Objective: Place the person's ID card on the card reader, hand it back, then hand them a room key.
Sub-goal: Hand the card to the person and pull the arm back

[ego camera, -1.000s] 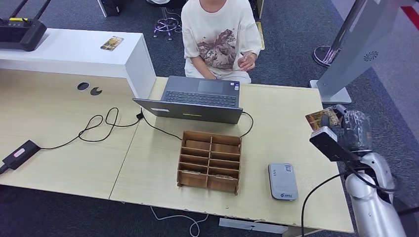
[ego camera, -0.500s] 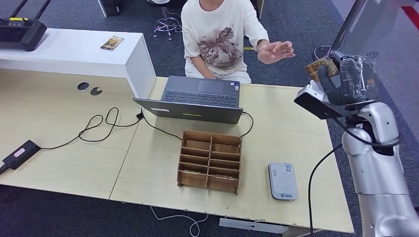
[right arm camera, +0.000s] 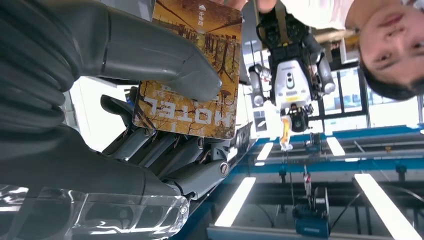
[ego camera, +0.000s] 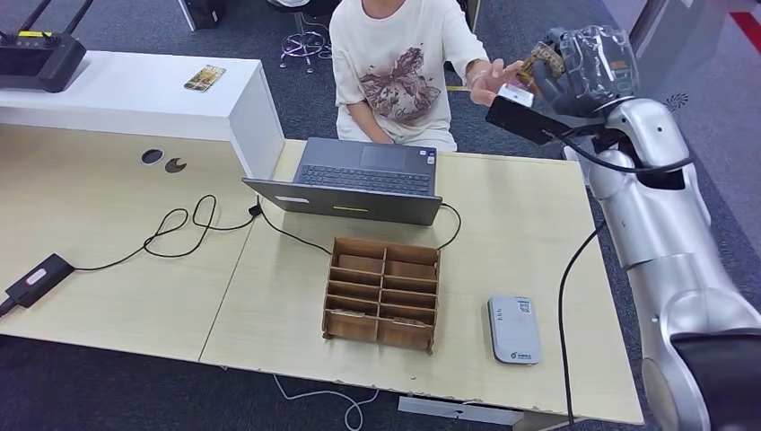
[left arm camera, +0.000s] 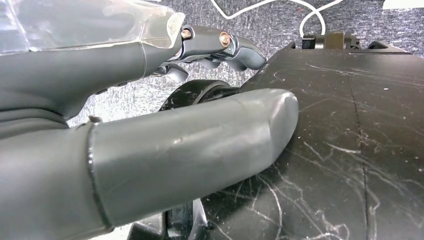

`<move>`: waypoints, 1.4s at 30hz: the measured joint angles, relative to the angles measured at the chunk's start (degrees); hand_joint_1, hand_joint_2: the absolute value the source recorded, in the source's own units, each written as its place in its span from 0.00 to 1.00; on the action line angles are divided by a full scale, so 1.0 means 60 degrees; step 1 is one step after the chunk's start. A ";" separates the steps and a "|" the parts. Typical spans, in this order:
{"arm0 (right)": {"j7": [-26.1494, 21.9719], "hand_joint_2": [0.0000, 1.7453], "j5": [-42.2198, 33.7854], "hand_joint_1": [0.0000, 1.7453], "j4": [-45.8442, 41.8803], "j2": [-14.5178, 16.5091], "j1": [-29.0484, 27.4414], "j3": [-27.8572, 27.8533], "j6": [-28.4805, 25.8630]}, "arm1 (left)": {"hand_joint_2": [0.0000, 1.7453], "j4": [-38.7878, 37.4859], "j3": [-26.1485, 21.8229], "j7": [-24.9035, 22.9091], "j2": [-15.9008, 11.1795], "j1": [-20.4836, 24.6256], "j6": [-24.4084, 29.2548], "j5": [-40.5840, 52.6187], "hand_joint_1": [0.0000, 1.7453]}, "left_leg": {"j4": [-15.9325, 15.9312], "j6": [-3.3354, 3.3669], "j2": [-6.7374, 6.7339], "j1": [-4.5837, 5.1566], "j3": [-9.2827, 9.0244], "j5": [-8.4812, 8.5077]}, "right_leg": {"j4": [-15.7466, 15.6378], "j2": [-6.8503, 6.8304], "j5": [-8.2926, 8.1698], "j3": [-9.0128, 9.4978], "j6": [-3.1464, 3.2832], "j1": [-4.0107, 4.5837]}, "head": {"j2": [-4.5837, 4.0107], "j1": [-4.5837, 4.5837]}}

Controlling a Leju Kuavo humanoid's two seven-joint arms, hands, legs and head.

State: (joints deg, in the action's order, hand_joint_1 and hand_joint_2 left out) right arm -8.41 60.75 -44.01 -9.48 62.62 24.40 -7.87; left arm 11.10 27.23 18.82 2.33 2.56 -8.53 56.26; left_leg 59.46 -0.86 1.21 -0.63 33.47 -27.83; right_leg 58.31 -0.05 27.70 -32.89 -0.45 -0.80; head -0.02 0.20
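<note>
Far left on the counter (ego camera: 108, 269) lies a small black box (ego camera: 36, 280) with a cable (ego camera: 179, 229) looping across the wood toward the open laptop (ego camera: 359, 184). Behind that corner, a raised white shelf (ego camera: 135, 99) carries a black device (ego camera: 36, 58) and a small patterned card (ego camera: 204, 78). In front of the laptop stands a wooden organizer (ego camera: 381, 292) split into slots, and just to its right, apart from it, the grey card reader (ego camera: 514, 329) lies flat near the counter's front edge.

A person (ego camera: 399, 67) in a pale printed shirt sits behind the laptop, one hand (ego camera: 494, 79) raised toward the robot's arm. The right hand (ego camera: 574, 63) is lifted high over the counter's far right side, level with the person's raised fingers and just beside them. It clamps the room key (right arm camera: 192, 75), a brown and gold card printed with the word HOTEL: in the right wrist view the thick thumb (right arm camera: 150, 50) presses on the card's face while the darker fingers (right arm camera: 165, 150) back it from behind. The card's free end points toward the person, and a fingertip appears at that edge; I cannot tell whether it is touching.

The left hand (left arm camera: 150, 145) hangs low by dark parts of the robot, thumb and fingers apart, holding nothing.
</note>
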 joint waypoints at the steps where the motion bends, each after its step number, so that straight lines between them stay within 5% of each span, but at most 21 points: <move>1: 0.0028 1.00 0.0014 1.00 0.0300 0.0100 0.0177 0.0051 0.0079 | 0.00 0.0000 0.0018 0.0004 -0.0004 0.0009 -0.0021 0.0000 0.00 | 0.0000 0.0000 0.0001 0.0000 0.0000 0.0000 | 0.0000 0.0000 0.0000 0.0000 0.0000 0.0000 | 0.0000 0.0000; 22: 0.1439 1.00 0.0538 1.00 0.3473 0.1282 0.1366 0.0524 0.0833 | 0.00 0.0000 0.0248 0.0006 -0.0027 0.0115 -0.0217 0.0000 0.00 | 0.0002 -0.0001 0.0003 0.0000 -0.0002 0.0001 | -0.0001 0.0000 -0.0001 0.0000 -0.0001 0.0000 | 0.0000 0.0000; 23: 0.1465 1.00 0.0547 0.94 0.3525 0.1302 0.1368 0.0524 0.0837 | 0.00 0.0000 0.0260 0.0006 -0.0033 0.0119 -0.0231 0.0000 0.00 | 0.0002 -0.0001 0.0003 0.0000 -0.0002 0.0001 | -0.0001 0.0000 -0.0001 0.0000 -0.0001 0.0000 | 0.0000 0.0000; 27: 0.1533 1.00 0.0567 0.05 0.3689 0.1360 0.1374 0.0524 0.0826 | 0.00 0.0000 0.0275 0.0006 -0.0042 0.0130 -0.0256 0.0000 0.00 | 0.0002 -0.0001 0.0002 0.0000 -0.0002 0.0000 | -0.0001 0.0000 -0.0001 0.0000 -0.0001 0.0000 | 0.0000 -0.0001; 28: 0.1544 1.00 0.0567 0.00 0.3721 0.1371 0.1375 0.0524 0.0819 | 0.00 0.0000 0.0278 0.0007 -0.0045 0.0132 -0.0258 0.0000 0.00 | 0.0002 -0.0001 0.0002 0.0000 -0.0002 0.0000 | -0.0001 0.0000 -0.0001 0.0000 -0.0001 0.0000 | 0.0000 -0.0001; 36: 0.1495 1.00 0.0474 0.00 0.3826 0.1412 0.1371 0.0505 0.0560 | 0.00 0.0000 0.0294 0.0021 -0.0054 0.0138 -0.0265 0.0000 0.00 | 0.0003 -0.0001 0.0001 0.0000 -0.0003 0.0001 | -0.0001 0.0001 -0.0001 0.0000 -0.0001 0.0000 | 0.0000 -0.0001; 42: 0.0669 1.00 -0.0453 0.00 0.3720 0.1492 0.1346 -0.0049 0.0284 | 0.00 0.0000 0.0295 0.0021 -0.0054 0.0137 -0.0248 0.0000 0.00 | 0.0003 -0.0001 0.0001 0.0000 -0.0002 0.0001 | -0.0001 0.0001 -0.0001 -0.0001 -0.0001 0.0000 | 0.0000 -0.0001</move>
State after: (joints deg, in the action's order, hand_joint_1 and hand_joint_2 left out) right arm -4.40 58.03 -21.69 -0.53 70.70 24.10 -6.17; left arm 11.10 29.00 18.95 2.01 3.38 -10.02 56.26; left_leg 59.47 -0.86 1.21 -0.63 33.46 -27.83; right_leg 58.30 -0.04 27.69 -32.89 -0.46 -0.80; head -0.02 0.19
